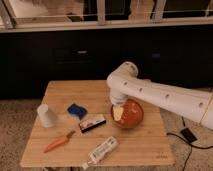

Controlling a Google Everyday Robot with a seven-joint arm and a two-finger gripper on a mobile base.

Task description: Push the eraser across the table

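Note:
The eraser (92, 123) is a small flat rectangular block, black and white with a red edge, lying near the middle of the wooden table (135, 145). My gripper (118, 113) hangs at the end of the white arm (160, 96), which reaches in from the right. It sits over the left part of an orange-red bowl (131, 114), a short way to the right of the eraser and apart from it.
A white cup (46, 116) stands upside down at the left. A blue sponge (77, 110) lies just up-left of the eraser. A carrot (59, 142) and a white tube (102, 150) lie near the front edge. A dark cabinet stands behind the table.

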